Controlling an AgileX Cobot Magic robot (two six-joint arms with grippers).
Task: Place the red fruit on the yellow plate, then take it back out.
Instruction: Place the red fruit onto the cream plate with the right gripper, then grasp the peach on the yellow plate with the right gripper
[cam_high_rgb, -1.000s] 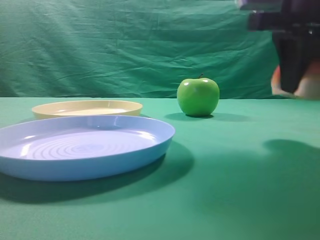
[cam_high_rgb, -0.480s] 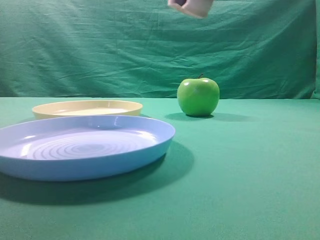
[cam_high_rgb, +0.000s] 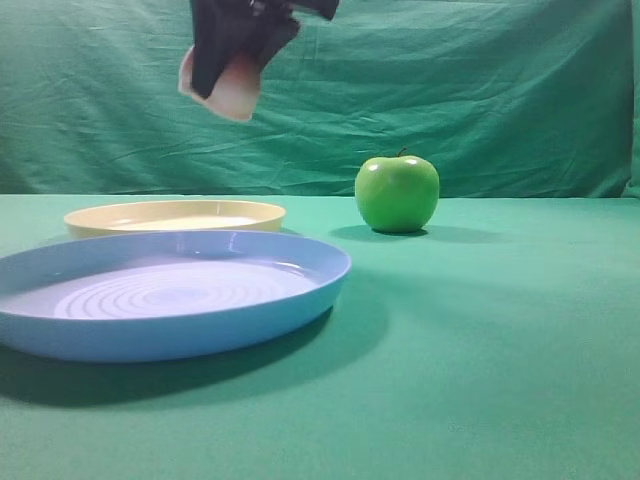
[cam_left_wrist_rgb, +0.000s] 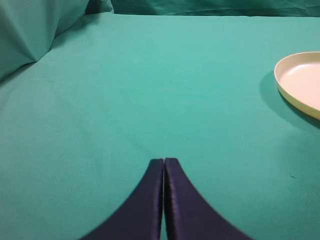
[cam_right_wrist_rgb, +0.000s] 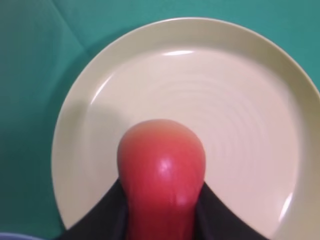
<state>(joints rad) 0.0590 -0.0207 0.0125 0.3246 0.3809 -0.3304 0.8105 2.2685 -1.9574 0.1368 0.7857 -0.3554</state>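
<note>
My right gripper (cam_high_rgb: 232, 75) hangs high over the left half of the table, shut on the red fruit (cam_high_rgb: 236, 92), whose pale underside shows below the dark fingers. In the right wrist view the red fruit (cam_right_wrist_rgb: 161, 170) sits between the two black fingers (cam_right_wrist_rgb: 102, 215), directly above the yellow plate (cam_right_wrist_rgb: 235, 90). The yellow plate (cam_high_rgb: 175, 214) lies on the cloth at the back left, well below the fruit. My left gripper (cam_left_wrist_rgb: 164, 161) is shut on nothing, low over bare green cloth, with the yellow plate's rim (cam_left_wrist_rgb: 287, 92) off to its right.
A large light-blue plate (cam_high_rgb: 300, 290) with concentric rings lies in front of the yellow one. A glossy green apple (cam_high_rgb: 396, 193) stands on the cloth to the right of both plates. Green cloth covers the table and hangs as a backdrop.
My right gripper has carried the red fruit leftward across the top of the exterior view, from the far right, and has come down somewhat. It now hangs above the yellow plate.
</note>
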